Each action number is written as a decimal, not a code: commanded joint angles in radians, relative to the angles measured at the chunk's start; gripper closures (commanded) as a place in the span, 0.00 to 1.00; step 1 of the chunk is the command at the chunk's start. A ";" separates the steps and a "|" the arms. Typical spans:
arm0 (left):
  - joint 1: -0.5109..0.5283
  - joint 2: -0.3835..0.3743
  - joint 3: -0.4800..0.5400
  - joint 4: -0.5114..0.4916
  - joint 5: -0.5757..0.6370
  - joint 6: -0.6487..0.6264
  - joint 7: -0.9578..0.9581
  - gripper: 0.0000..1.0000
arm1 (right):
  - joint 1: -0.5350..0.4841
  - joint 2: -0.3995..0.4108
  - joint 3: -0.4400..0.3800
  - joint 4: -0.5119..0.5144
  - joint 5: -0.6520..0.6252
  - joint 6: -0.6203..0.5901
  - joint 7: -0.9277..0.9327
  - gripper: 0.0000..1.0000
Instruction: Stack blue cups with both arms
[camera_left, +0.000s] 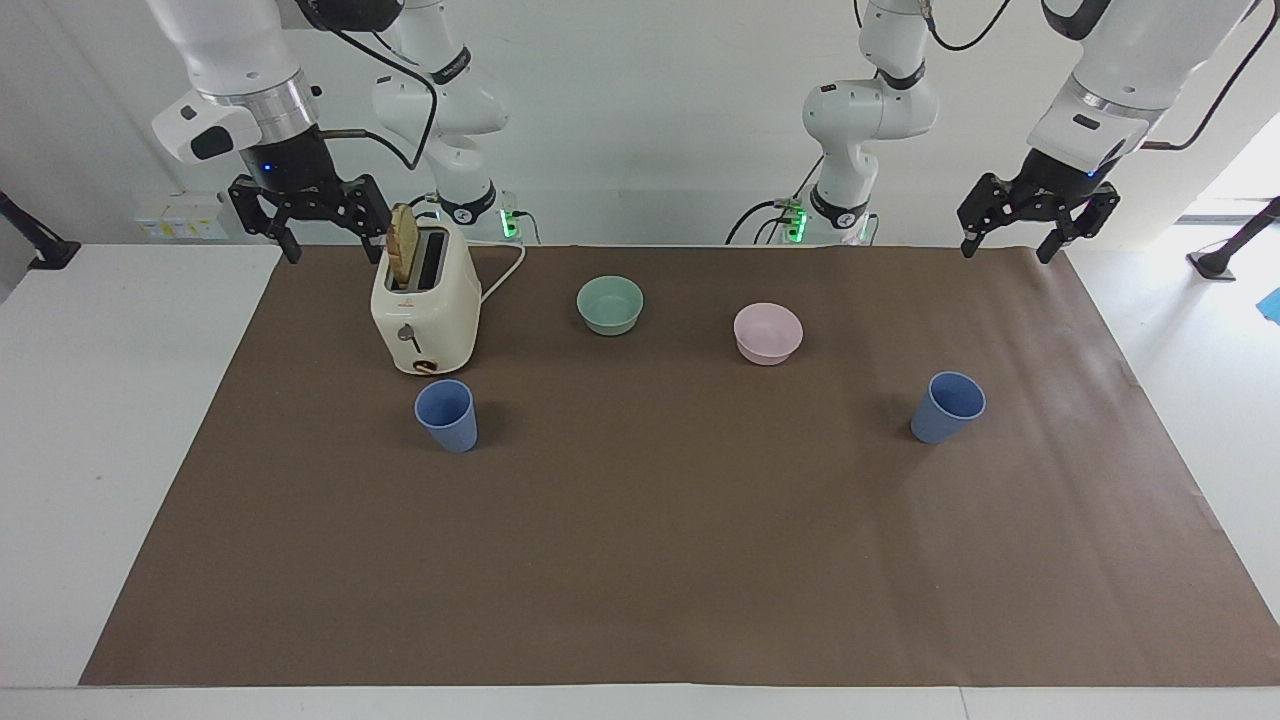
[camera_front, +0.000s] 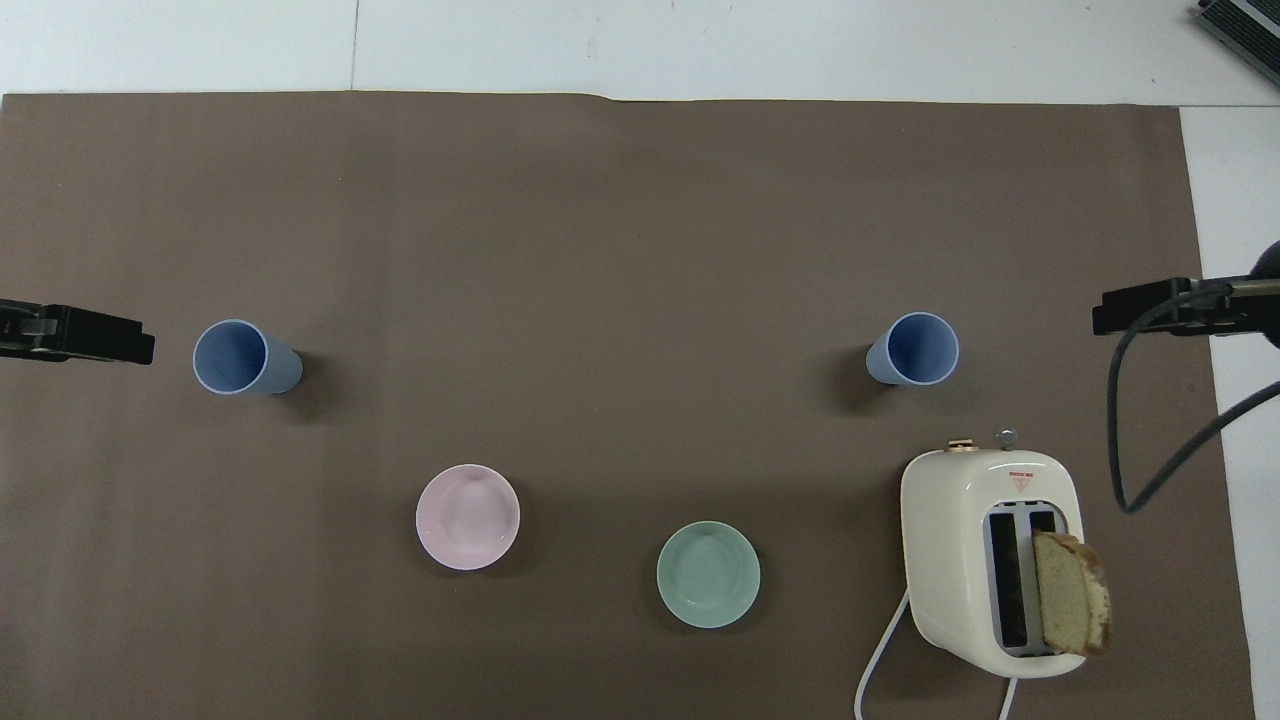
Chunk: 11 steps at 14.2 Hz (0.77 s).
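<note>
Two blue cups stand upright and apart on the brown mat. One cup (camera_left: 447, 414) (camera_front: 915, 349) is toward the right arm's end, just farther from the robots than the toaster. The other cup (camera_left: 948, 406) (camera_front: 235, 357) is toward the left arm's end. My right gripper (camera_left: 335, 240) (camera_front: 1105, 318) hangs open and empty in the air beside the toaster's top. My left gripper (camera_left: 1005, 245) (camera_front: 140, 348) hangs open and empty over the mat's edge at its own end. Neither gripper touches a cup.
A cream toaster (camera_left: 425, 310) (camera_front: 990, 560) holds a slice of bread (camera_left: 403, 245) (camera_front: 1070, 590) sticking up from one slot. A mint-green bowl (camera_left: 610, 304) (camera_front: 708, 574) and a pink bowl (camera_left: 768, 332) (camera_front: 467, 516) sit between the cups, nearer to the robots.
</note>
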<state>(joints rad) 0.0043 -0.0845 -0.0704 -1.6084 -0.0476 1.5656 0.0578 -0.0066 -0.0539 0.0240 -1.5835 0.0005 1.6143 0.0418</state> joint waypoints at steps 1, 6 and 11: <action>-0.013 -0.015 0.011 -0.016 -0.009 0.008 0.002 0.00 | -0.009 -0.011 0.005 -0.007 -0.008 -0.005 0.013 0.00; -0.014 -0.015 0.009 -0.018 -0.009 0.010 0.002 0.00 | -0.009 -0.011 0.005 -0.007 -0.008 -0.005 0.013 0.00; -0.012 -0.008 0.011 -0.050 -0.011 0.022 0.004 0.00 | -0.009 -0.011 0.005 -0.007 -0.008 -0.005 0.013 0.00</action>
<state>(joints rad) 0.0043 -0.0823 -0.0705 -1.6262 -0.0481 1.5658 0.0578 -0.0066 -0.0539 0.0240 -1.5835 0.0005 1.6143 0.0418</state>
